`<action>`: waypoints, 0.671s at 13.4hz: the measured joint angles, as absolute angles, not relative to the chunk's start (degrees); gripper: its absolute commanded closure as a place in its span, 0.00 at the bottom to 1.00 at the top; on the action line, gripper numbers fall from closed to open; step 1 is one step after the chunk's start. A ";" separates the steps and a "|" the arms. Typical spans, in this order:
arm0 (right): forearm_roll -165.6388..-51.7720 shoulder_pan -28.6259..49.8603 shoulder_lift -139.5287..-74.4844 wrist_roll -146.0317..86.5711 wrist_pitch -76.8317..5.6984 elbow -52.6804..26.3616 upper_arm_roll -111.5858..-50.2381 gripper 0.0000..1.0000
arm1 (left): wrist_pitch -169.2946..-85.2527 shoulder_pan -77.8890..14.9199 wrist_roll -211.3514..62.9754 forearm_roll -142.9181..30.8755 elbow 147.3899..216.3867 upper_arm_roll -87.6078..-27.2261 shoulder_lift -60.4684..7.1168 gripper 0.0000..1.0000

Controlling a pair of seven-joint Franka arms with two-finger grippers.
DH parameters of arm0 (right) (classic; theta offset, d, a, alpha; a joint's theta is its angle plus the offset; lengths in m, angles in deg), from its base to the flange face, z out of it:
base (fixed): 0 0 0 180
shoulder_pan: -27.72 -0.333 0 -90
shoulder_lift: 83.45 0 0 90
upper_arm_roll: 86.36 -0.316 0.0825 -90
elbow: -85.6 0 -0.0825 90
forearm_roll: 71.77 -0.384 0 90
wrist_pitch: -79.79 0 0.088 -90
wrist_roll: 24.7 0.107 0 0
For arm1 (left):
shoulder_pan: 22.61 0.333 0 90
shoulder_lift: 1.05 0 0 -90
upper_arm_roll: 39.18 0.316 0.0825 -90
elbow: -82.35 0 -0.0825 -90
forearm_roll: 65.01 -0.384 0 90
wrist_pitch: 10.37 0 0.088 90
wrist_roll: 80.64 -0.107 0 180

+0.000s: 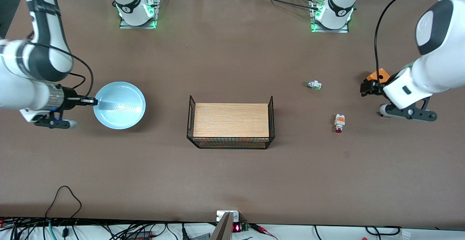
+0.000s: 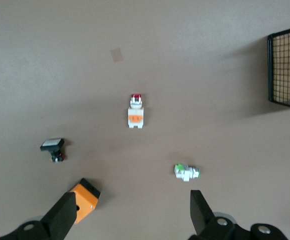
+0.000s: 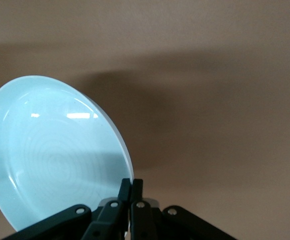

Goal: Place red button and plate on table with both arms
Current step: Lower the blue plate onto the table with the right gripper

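The red button (image 1: 339,122) lies on the brown table (image 1: 232,182) toward the left arm's end, and shows in the left wrist view (image 2: 136,112) with its red cap at one end. My left gripper (image 1: 366,88) is open and empty, high over the table beside an orange block; its wrist view (image 2: 133,216) shows nothing between the fingers. My right gripper (image 1: 95,101) is shut on the rim of the light blue plate (image 1: 120,105) toward the right arm's end. In the right wrist view the plate (image 3: 50,155) looks tilted, with the gripper (image 3: 131,186) clamped on its edge and a shadow beneath.
A green-tipped white piece (image 1: 314,85) lies farther from the front camera than the button. An orange block (image 1: 377,76) sits by the left gripper. A black piece with a white cap (image 2: 52,147) lies nearby. A wooden board in a black wire frame (image 1: 231,120) stands mid-table.
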State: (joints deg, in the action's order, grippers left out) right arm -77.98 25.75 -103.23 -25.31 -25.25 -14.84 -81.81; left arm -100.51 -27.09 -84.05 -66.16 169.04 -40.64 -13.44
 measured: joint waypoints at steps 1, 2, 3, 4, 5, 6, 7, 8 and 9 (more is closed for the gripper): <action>-77.79 26.24 -103.36 -27.26 -28.89 -18.09 -81.83 1.00 | -101.42 -27.10 -84.04 -66.16 171.55 -40.66 -11.22 0.00; -77.69 27.03 -103.46 -29.94 -33.64 -21.83 -81.82 1.00 | -104.25 -27.09 -83.92 -66.16 176.17 -40.72 -7.88 0.00; -77.66 27.96 -103.58 -32.74 -38.51 -25.43 -81.82 1.00 | -106.77 -27.09 -82.85 -66.14 181.36 -40.94 -4.04 0.00; -77.66 28.86 -103.67 -35.28 -43.80 -29.01 -81.81 1.00 | -107.41 -27.11 -80.32 -66.11 185.52 -41.39 -0.57 0.00; -77.65 29.54 -103.78 -37.42 -49.11 -32.34 -81.81 1.00 | -106.65 -27.14 -77.28 -66.04 187.97 -41.82 1.95 0.00; -77.65 29.96 -103.96 -39.19 -53.91 -35.18 -81.81 1.00 | -104.94 -27.15 -75.36 -66.01 188.56 -42.12 3.21 0.00; -77.65 30.16 -104.20 -40.52 -57.39 -37.16 -81.82 0.93 | -103.71 -27.15 -74.56 -66.01 187.96 -42.30 3.31 0.00; -77.65 30.27 -104.44 -41.42 -59.21 -38.20 -81.83 0.20 | -103.41 -27.15 -74.20 -65.96 186.67 -42.34 2.70 0.00; -77.66 30.40 -104.69 -41.66 -59.65 -38.48 -81.84 0.00 | -103.35 -27.13 -74.15 -65.93 184.99 -42.27 1.67 0.00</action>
State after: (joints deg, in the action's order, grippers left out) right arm -77.66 30.40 -104.69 -41.66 -59.65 -38.48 -81.84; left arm -103.35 -27.13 -74.15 -65.93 184.99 -42.27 1.67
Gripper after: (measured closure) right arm 0.934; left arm 0.000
